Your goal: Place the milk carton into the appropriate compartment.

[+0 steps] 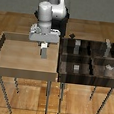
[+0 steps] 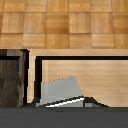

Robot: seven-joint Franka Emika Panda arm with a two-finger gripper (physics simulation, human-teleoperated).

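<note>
White and grey-sided, the small rectangular milk carton (image 1: 44, 51) hangs upright, long axis vertical, clamped between the fingers of the white robot gripper (image 1: 44, 47) above the light wooden tray table (image 1: 7, 63). At its 3 o'clock stands the dark wooden compartment bin (image 1: 62, 63). No lettering is legible on the carton.

A simulated lab bench: light wooden tray (image 1: 3, 47) and dark compartmented bin (image 1: 62, 63) over plank flooring (image 1: 79, 98).

Both renders are coarse and softly blurred, evenly and brightly lit. Dark shade fills the exterior view's right-hand compartments. No glare shows.
</note>
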